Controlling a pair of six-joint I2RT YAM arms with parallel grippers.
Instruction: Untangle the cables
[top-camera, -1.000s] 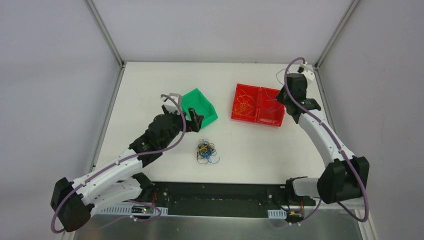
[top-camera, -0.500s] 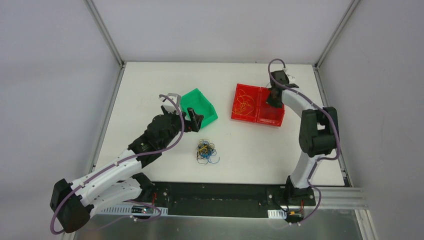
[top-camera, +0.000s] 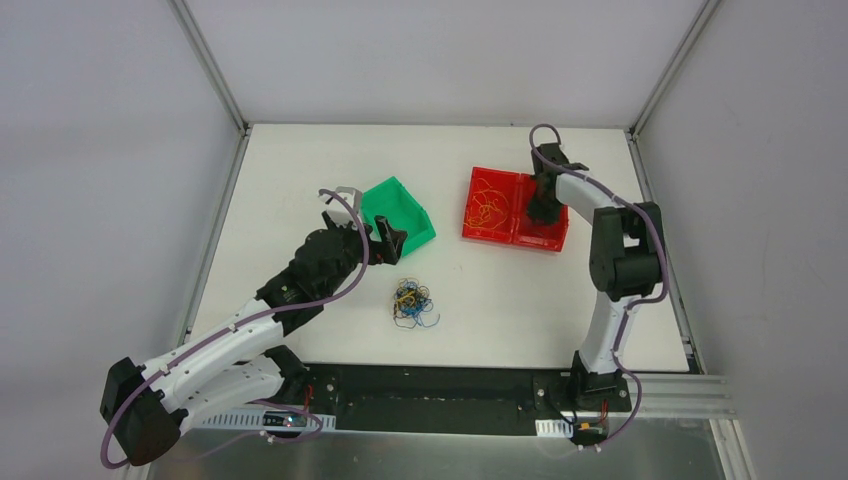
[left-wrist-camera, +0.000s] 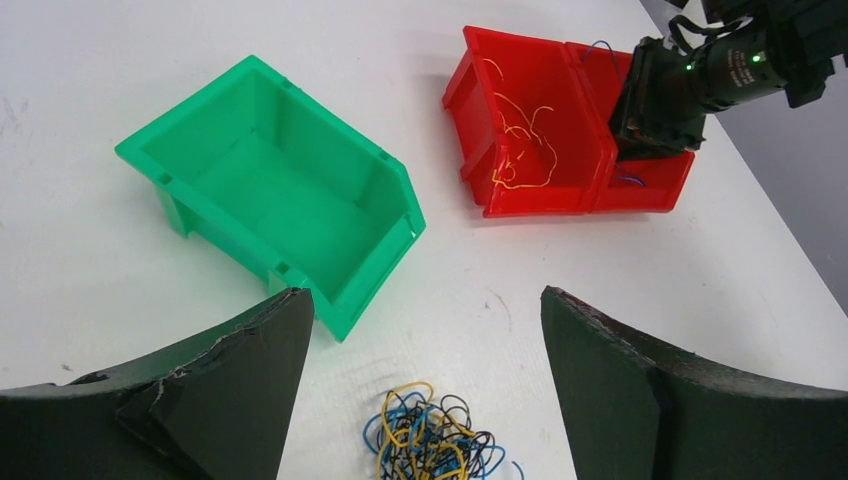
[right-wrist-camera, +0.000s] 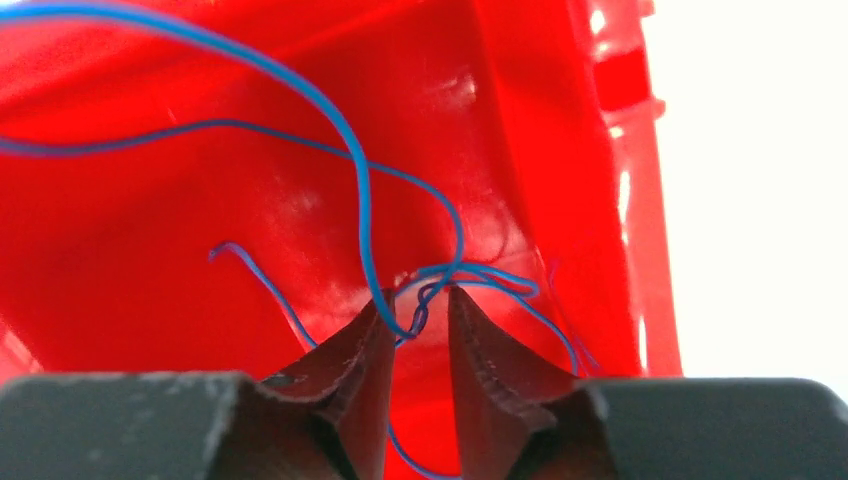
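Red bin (left-wrist-camera: 468, 160) of orange-yellow cables (left-wrist-camera: 525, 160), adjoining red bin (right-wrist-camera: 250, 230) of blue cables (right-wrist-camera: 367, 210), right gripper (right-wrist-camera: 418, 297) narrowly parted inside, left gripper (left-wrist-camera: 420, 295) wide

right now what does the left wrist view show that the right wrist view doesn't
Only the left wrist view: the green bin, the tangled wire ball, orange-yellow wires in the left red bin, and the left gripper wide open.
Only the right wrist view: a close look at the right gripper, its fingertips slightly apart with a blue wire passing between them.
Both: the right red bin, with the right gripper dipped into it.
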